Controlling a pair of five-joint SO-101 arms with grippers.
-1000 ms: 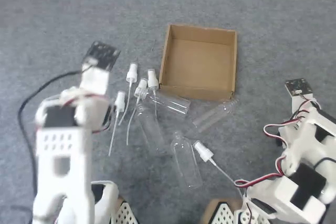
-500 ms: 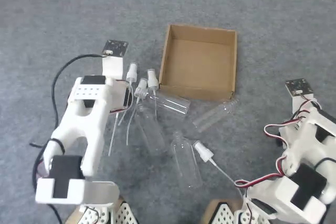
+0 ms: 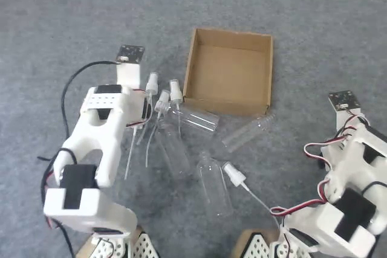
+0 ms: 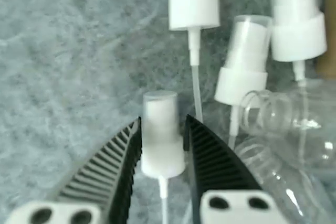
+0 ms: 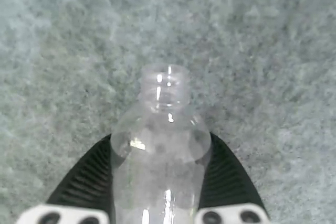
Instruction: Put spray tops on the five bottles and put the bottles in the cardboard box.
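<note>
A white spray top (image 4: 161, 140) with a clear cap is between the jaws of the left gripper (image 4: 163, 121). The ribbed black fingers (image 4: 118, 161) stand on both of its sides, not yet closed on it, and its thin dip tube is seen running back between the jaws. This top is lying on the grey carpet (image 3: 72, 28) at the left edge of the cluster of parts. Three loose spray tops are laid just beyond it: a far top (image 4: 193, 3) straight ahead, a clear-capped top (image 4: 244, 61) beside that, and a white-collared top (image 4: 296, 30) next along.

A clear held bottle (image 5: 157, 171) is gripped at its shoulders by the right gripper (image 5: 160, 136). Its threaded neck is bare and is pointed away from the wrist, over the carpet. In the high view the right arm (image 3: 351, 173) is seen folded at the near right, well apart from the cardboard box (image 3: 227, 106).

The box is set open side up beyond the cluster. Four uncapped bottles are laid on their sides in front of it:
- a wall-side bottle (image 3: 196, 119) just beside the front wall
- a corner bottle (image 3: 245, 132) near the right front corner
- a left bottle (image 3: 172, 149) closer to the arms
- a near bottle (image 3: 214, 184) closest to them

A lone spray top (image 3: 234, 175) is laid against the near bottle, with its tube trailed toward the right arm.
</note>
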